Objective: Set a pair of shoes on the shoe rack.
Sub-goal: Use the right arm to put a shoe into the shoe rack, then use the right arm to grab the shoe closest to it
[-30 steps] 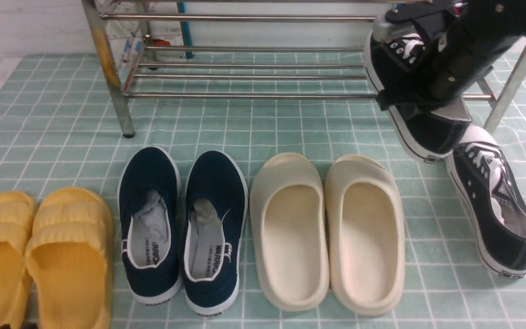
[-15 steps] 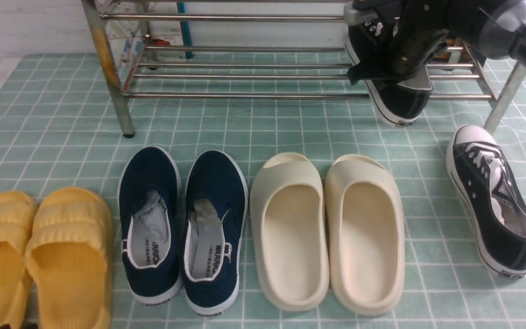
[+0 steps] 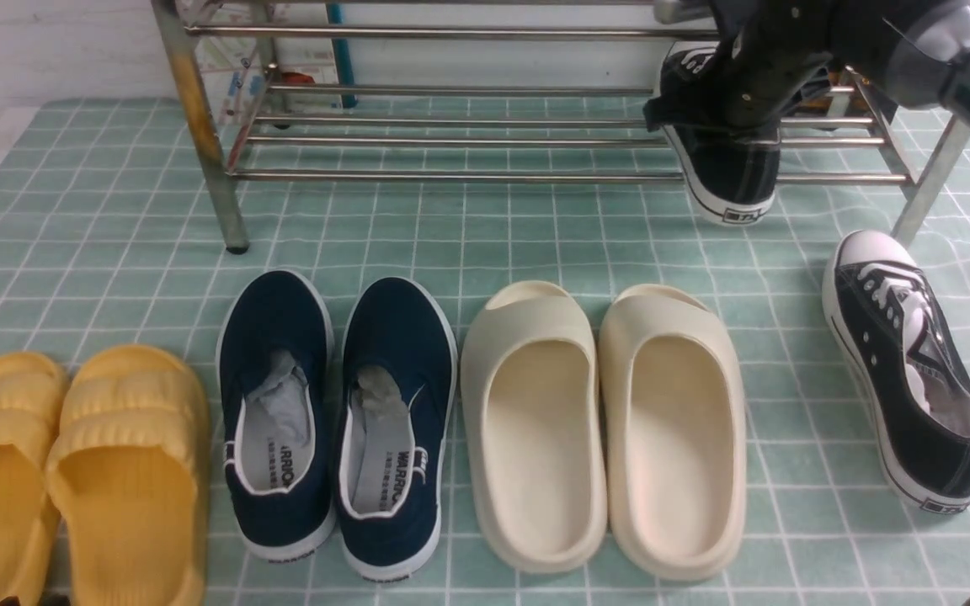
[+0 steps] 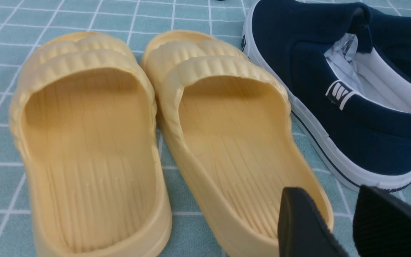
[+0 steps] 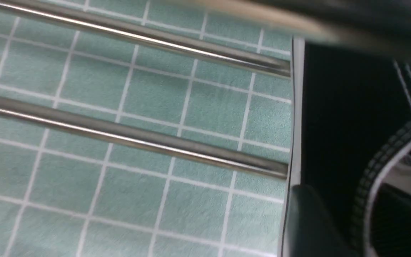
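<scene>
My right gripper (image 3: 746, 93) is opening on one black sneaker (image 3: 729, 181), letting go of its side wall at the collar. The sneaker lies across the lower bars of the steel shoe rack (image 3: 451, 175) at its right end, with the heel sticking out over the front bar. In the right wrist view the fingers (image 5: 309, 221) stand open on either side of the sneaker's black canvas (image 5: 341, 117) above two rack bars (image 5: 130, 137). The second black sneaker (image 3: 910, 370) lies on the floor at the right, toe towards the rack. My left gripper (image 4: 328, 200) is open and empty, low over a yellow slide's heel.
On the green checked cloth, in a row in front of the rack, lie yellow slides (image 3: 72, 471), navy slip-ons (image 3: 338, 421) and cream slides (image 3: 603, 429). The rack's rust-stained leg (image 3: 199, 126) stands at the left, another leg (image 3: 931, 177) at the right.
My right gripper has carried the sneaker back and left from above the floor onto the rack's lower bars, and the shoe has levelled out with its heel facing the front. The left gripper has not moved and is as open as before.
</scene>
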`<state>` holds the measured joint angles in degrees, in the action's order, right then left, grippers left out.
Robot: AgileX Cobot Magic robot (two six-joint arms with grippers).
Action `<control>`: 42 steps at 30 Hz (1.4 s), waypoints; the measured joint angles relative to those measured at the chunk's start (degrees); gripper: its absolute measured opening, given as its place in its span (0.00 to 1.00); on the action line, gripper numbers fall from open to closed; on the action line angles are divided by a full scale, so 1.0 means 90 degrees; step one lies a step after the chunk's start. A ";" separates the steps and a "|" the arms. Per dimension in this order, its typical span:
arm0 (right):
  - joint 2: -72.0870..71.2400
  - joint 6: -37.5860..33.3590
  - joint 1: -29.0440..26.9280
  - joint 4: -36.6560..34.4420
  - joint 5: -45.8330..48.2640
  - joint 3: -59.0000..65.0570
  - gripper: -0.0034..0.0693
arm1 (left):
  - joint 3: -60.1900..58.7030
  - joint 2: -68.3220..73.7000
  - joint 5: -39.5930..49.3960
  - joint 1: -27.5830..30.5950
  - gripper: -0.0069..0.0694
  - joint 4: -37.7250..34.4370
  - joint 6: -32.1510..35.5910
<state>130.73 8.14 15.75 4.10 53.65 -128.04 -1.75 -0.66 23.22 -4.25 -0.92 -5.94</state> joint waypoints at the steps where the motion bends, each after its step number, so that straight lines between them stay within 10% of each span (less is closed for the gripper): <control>1: -0.0036 0.0000 0.0000 -0.0073 0.0104 -0.0033 0.54 | 0.0000 0.0000 0.0000 0.0000 0.40 0.0000 0.0000; 7: -0.0793 -0.0147 0.0115 -0.0305 0.1376 -0.0048 0.76 | 0.0000 0.0000 0.0000 0.0000 0.40 0.0000 0.0000; 25: -0.4623 0.0760 -0.0015 0.0749 0.0701 0.6187 0.74 | 0.0000 0.0000 0.0000 0.0000 0.40 0.0000 0.0000; 33: -0.3885 0.1341 -0.0697 0.0791 -0.0921 0.7333 0.60 | 0.0000 0.0000 0.0000 0.0000 0.40 0.0000 0.0000; 42: -0.3336 0.1376 -0.0724 0.0620 -0.1375 0.7306 0.14 | 0.0000 0.0000 0.0000 0.0000 0.40 0.0000 0.0000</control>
<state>100.71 20.53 9.23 9.68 41.27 -62.28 -1.75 -0.66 23.22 -4.25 -0.92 -5.94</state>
